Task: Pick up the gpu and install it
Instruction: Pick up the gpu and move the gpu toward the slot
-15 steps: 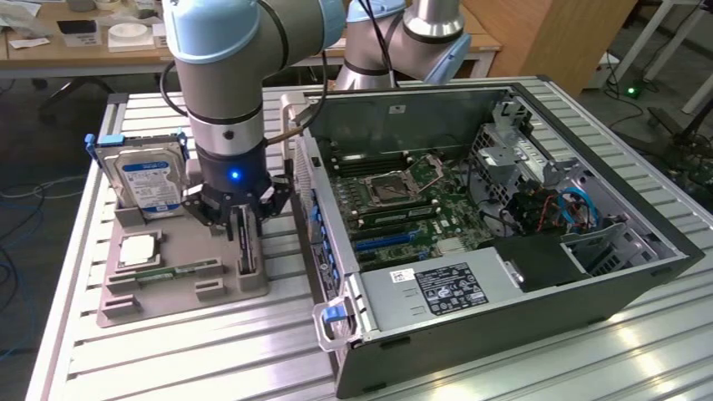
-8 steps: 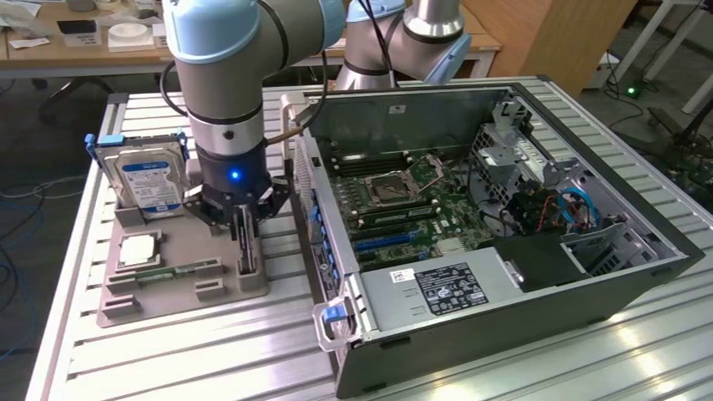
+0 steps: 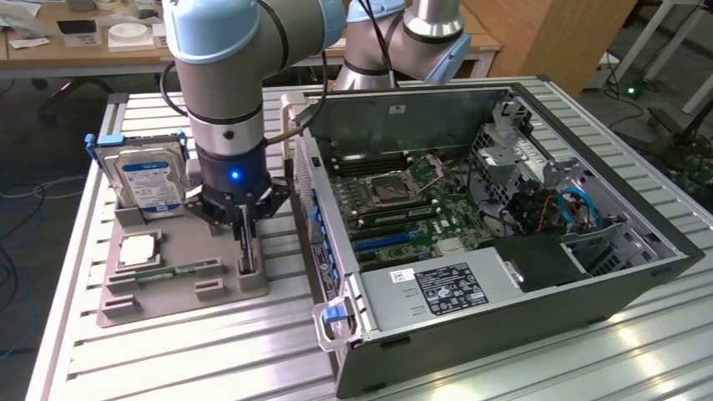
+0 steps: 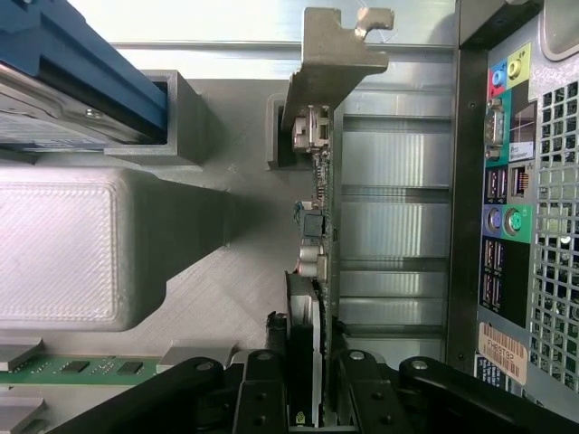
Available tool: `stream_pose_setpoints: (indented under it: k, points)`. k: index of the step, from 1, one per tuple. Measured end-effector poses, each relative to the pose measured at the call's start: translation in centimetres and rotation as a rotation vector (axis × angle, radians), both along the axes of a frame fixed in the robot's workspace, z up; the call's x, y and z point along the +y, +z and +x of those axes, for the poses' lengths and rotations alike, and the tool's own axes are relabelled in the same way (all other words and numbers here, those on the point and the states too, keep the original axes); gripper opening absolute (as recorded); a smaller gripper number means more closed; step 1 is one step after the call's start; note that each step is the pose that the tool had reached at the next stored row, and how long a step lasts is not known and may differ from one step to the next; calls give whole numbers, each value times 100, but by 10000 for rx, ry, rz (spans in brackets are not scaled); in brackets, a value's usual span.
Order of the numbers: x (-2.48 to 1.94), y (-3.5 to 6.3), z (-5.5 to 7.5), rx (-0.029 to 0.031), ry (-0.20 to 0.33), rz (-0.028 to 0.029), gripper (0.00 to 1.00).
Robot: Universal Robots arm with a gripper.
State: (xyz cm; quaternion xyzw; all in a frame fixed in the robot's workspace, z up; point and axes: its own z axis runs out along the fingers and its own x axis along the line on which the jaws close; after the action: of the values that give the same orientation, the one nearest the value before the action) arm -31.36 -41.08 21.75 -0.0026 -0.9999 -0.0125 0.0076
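Early stage: gpu [image 4: 322,181] stands on edge in the grey parts tray [image 3: 167,294] beside the open PC case [image 3: 523,276], gripper [image 3: 245,227] jaws astride it, clamped on it; lift and install not done.

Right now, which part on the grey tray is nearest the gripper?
The thin dark gpu card, upright under the gripper; silver hard drive, green memory stick sit aside.
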Motion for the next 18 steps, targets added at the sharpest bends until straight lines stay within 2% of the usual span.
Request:
stream_pose_setpoints:
  k: [18]
  points:
    - [0, 0, 0, -1, 0, 1, 27]
